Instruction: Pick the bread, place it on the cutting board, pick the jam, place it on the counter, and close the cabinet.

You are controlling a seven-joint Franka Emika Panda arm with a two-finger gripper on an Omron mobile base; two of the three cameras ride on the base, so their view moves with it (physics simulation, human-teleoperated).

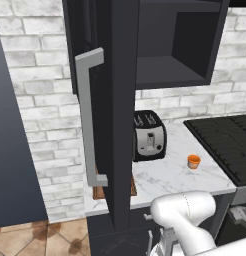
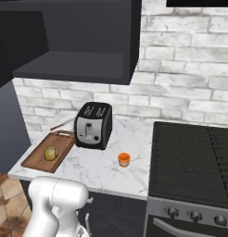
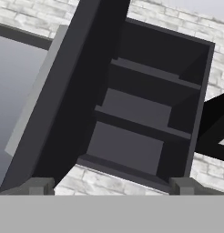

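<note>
The cabinet (image 1: 160, 45) hangs open, its door (image 1: 120, 100) with the long grey bar handle (image 1: 87, 115) swung out toward me. In the hand view my gripper (image 3: 111, 186) is open with nothing between its fingertips (image 3: 38, 185), facing the cabinet's bare shelves (image 3: 141, 118) and the door edge (image 3: 73, 91) from a distance. The bread (image 2: 51, 153) rests on the cutting board (image 2: 39, 159) at the counter's left end. The orange jam (image 2: 123, 159) (image 1: 194, 161) stands on the white marble counter (image 2: 102, 173) in front of the toaster.
A black and silver toaster (image 2: 93, 125) (image 1: 149, 135) stands against the brick wall. A black stovetop (image 2: 194, 157) (image 1: 225, 140) borders the counter on the right. The open door hides most of the cutting board (image 1: 98, 192) in the left base view.
</note>
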